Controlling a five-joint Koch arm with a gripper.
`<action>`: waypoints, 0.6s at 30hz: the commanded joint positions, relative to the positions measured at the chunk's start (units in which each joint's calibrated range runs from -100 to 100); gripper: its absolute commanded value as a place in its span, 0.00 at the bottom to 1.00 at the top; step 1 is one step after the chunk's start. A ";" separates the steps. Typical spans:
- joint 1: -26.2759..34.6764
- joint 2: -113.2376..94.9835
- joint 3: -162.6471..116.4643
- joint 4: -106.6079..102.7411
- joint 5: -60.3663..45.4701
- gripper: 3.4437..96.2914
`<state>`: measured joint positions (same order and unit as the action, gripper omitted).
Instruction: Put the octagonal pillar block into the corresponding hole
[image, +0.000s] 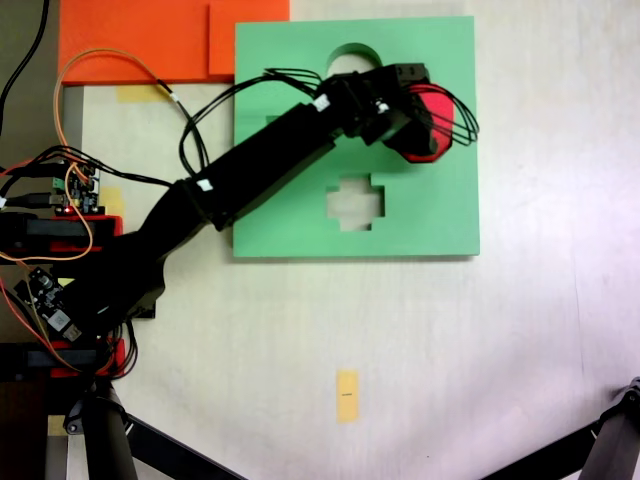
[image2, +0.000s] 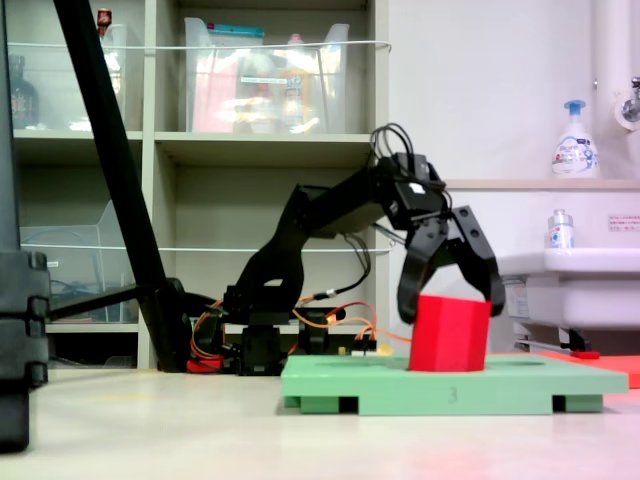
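Observation:
The octagonal pillar block (image2: 448, 335), a bright red foam piece, stands upright on the right part of the green foam board (image2: 340, 378), its base a little below the board's top. From above, the block (image: 443, 108) shows only in part under the arm's head, and the corresponding hole is hidden beneath it. My gripper (image2: 452, 305) hangs over the block's top, open, one finger to each side and neither visibly pressing on it. In the first exterior view the gripper (image: 432, 125) sits over the board (image: 440, 220) near its right edge.
The board also has a cross-shaped cutout (image: 355, 202) and a round cutout (image: 352, 58), half covered by the arm. Orange foam sheets (image: 140, 40) lie at the back left. Cables and electronics (image: 60, 200) crowd the arm's base. A yellow tape mark (image: 347, 395) is on the table.

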<state>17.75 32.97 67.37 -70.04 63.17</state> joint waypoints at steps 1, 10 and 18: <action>0.83 -0.99 3.32 4.71 0.93 0.36; 0.83 3.48 3.12 -0.20 0.39 0.64; 0.49 -3.78 3.52 -3.96 -1.76 0.99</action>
<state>18.05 36.53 67.56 -72.59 62.15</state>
